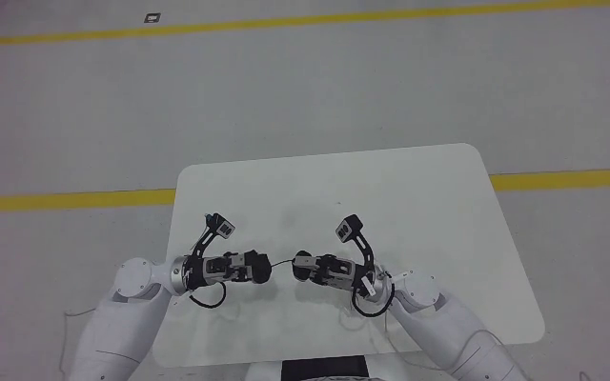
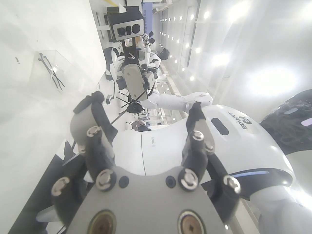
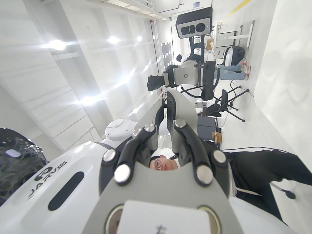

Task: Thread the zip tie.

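Note:
A thin black zip tie (image 1: 280, 260) spans the short gap between my two grippers, above the front middle of the white table (image 1: 410, 190). In the left wrist view the zip tie (image 2: 126, 109) sticks out of the right gripper (image 2: 136, 91) and slants down past one of my left fingers (image 2: 97, 108). My left gripper (image 2: 142, 104) stands wide open, with nothing between its fingers. The right gripper (image 3: 167, 98) has its fingers pressed together, shut on the tie's end. In the top view the left gripper (image 1: 259, 268) and right gripper (image 1: 299, 266) face each other tip to tip.
A clear plastic box (image 2: 52, 71) with several spare black zip ties stands on the table below the right gripper. A small black speck (image 2: 16, 60) lies near it. The rest of the tabletop is bare white, with its front edge close under the arms.

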Robot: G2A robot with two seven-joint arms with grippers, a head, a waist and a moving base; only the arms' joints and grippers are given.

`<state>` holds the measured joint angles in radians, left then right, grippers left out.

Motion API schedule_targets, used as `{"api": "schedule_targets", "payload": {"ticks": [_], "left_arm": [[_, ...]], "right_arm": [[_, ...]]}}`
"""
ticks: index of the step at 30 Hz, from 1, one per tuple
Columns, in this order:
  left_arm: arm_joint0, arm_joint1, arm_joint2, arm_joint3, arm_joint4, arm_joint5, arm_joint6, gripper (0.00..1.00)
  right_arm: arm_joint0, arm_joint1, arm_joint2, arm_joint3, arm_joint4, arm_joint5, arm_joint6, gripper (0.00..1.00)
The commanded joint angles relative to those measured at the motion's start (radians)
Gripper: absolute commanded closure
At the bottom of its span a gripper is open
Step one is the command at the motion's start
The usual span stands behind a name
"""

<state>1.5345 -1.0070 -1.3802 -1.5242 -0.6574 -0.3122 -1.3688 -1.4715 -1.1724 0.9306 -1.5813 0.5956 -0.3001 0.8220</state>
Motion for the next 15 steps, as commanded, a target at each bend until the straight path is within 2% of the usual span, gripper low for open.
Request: {"api": "schedule_targets", "payload": {"ticks": [1,9,11,13,15], "left_arm": [[0.0,0.0,0.0,0.0,0.0,0.0,0.0,0.0],[0.0,0.0,0.0,0.0,0.0,0.0,0.0,0.0],[-0.005,0.001,0.011,-0.016,0.04,-0.008,-0.003,0.0],[-0.015,0.007,0.019,-0.017,0.122,-0.012,-0.017,0.0],[-0.018,0.009,0.034,-0.027,0.13,-0.019,-0.021,0.0]], "right_arm": [[0.0,0.0,0.0,0.0,0.0,0.0,0.0,1.0],[-0.005,-0.001,0.001,-0.008,-0.004,0.002,-0.021,1.0],[-0.008,0.0,0.003,-0.014,-0.005,-0.005,-0.02,1.0],[-0.009,0.0,0.006,-0.017,0.003,-0.017,-0.002,1.0],[-0.009,0.0,0.006,-0.019,0.014,-0.026,0.016,1.0]]}}
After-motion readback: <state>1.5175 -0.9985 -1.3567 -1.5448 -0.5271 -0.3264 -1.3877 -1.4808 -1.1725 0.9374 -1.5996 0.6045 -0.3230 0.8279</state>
